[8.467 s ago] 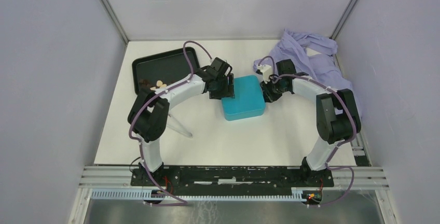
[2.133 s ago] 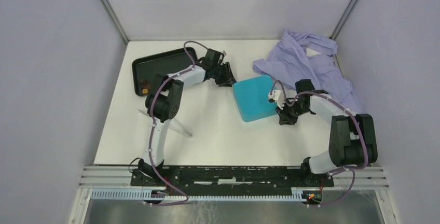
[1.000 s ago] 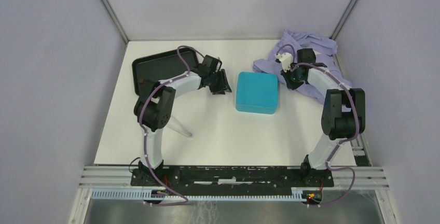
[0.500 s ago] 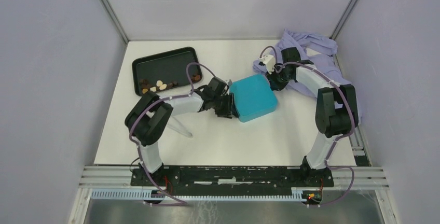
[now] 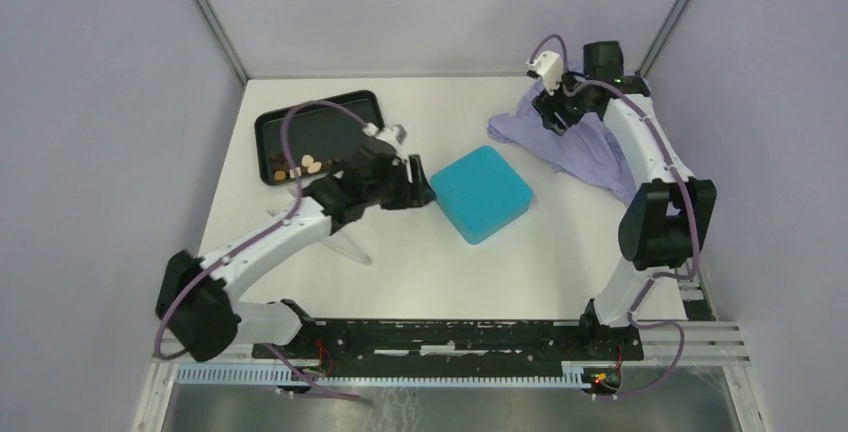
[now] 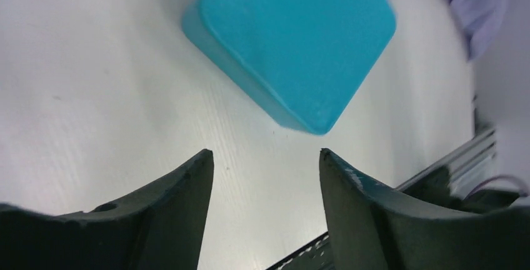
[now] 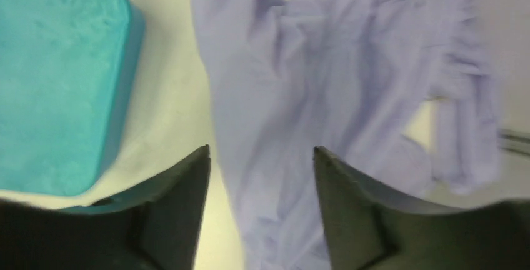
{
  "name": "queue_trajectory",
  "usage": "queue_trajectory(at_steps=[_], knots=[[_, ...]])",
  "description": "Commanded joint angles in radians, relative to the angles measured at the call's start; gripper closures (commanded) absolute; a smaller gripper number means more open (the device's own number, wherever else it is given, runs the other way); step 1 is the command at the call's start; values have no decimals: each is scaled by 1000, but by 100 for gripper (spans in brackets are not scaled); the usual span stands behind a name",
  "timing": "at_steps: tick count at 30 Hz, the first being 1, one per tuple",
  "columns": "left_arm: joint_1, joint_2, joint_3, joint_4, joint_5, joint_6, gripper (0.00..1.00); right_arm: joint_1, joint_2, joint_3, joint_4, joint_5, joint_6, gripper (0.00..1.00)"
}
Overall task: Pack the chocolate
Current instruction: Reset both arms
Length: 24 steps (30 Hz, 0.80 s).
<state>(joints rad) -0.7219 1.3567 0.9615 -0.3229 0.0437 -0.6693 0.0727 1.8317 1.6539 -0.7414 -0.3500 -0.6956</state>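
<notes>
Top view: the chocolate, a small cluster of brown and cream pieces, lies in the near-left corner of a black tray at the far left of the white table. A closed teal box sits mid-table, turned cornerwise. The left gripper is just beside its left corner; the right gripper hangs over a purple cloth. Left wrist view: fingers spread, nothing between, box ahead and apart. Right wrist view: fingers spread over cloth, box at left
</notes>
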Motion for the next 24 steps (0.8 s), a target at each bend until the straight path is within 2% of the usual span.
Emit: queue_trajectory(at_steps=[1, 2, 3, 6, 8, 11, 13, 17, 24], knots=[[180, -194, 132, -159, -106, 125, 16, -16, -222, 36, -4, -38, -87, 11], [228, -216, 170, -169, -86, 142, 6, -21, -271, 7, 64, -38, -35, 2], [264, -232, 212, -179, -84, 157, 1, -28, -314, -15, 118, -30, 36, 2], [300, -241, 350, -229, -107, 209, 0, -42, -409, -18, 206, -18, 208, 2], [302, -236, 435, -268, -113, 224, 0, -42, -445, 0, 239, 41, 353, 2], [300, -247, 500, -300, -101, 224, 0, -43, -503, 11, 238, 36, 378, 2], [301, -267, 514, -304, -89, 218, 0, -44, -569, -44, 284, 49, 420, 2], [301, -303, 513, -292, -70, 195, 0, -44, -633, -91, 294, 177, 589, 2], [301, -312, 505, -235, -22, 173, 0, -45, -702, -167, 311, 247, 604, 2]])
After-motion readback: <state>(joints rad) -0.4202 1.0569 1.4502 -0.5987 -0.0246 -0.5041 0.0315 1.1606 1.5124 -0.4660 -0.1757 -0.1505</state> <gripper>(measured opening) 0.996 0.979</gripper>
